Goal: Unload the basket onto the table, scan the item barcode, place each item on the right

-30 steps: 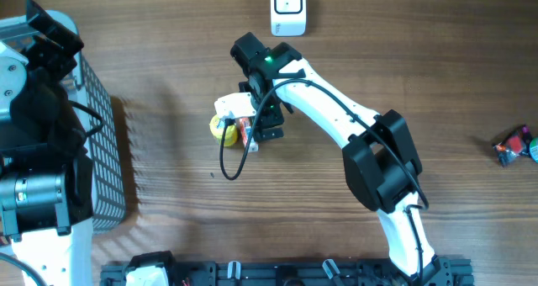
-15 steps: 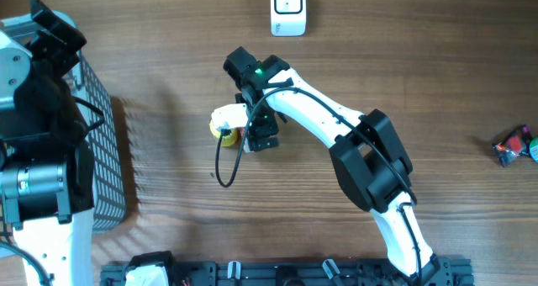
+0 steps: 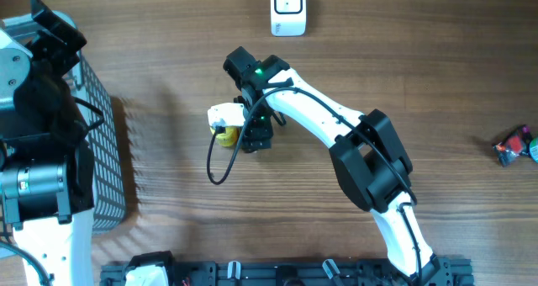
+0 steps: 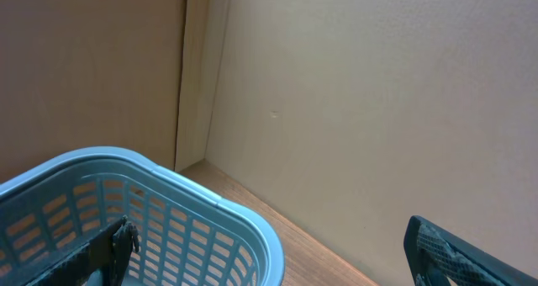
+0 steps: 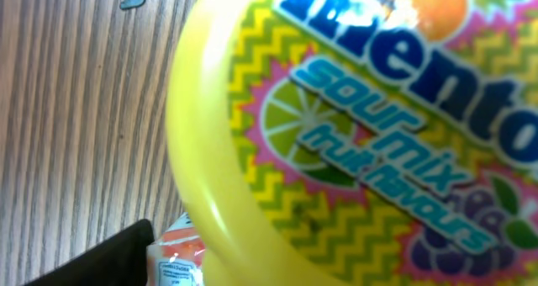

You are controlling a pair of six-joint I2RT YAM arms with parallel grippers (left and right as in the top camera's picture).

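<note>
Mentos tub [image 5: 361, 143]: yellow, round, with a glossy printed face reading "sour mix". It is lying on the wooden table [image 3: 403, 59], a little left of centre and nearer than the white scanner [image 3: 287, 8] at the far edge. No barcode is showing in any view.

Handling, as a judgement: it is looking like light, stiff plastic with a smooth curved wall, so likely slippery. The best hold is across the rim at its widest, jaws square to the sides, leaving the flat faces free for the scanner.

An orange-and-white packet [image 5: 176, 256] is lying just beside the tub, touching or nearly so, and could get pinched along with it.

The right gripper [image 3: 252, 137] is low over the packet, just right of the tub. One dark finger [image 5: 92, 261] is showing at the tub's near-left edge. The jaws are still open.

The left gripper [image 4: 269, 265] is hanging wide, holding nothing, above the blue basket [image 4: 210, 210] at the left edge, well apart from the tub. A small colourful item [image 3: 513, 145] is sitting far right.
</note>
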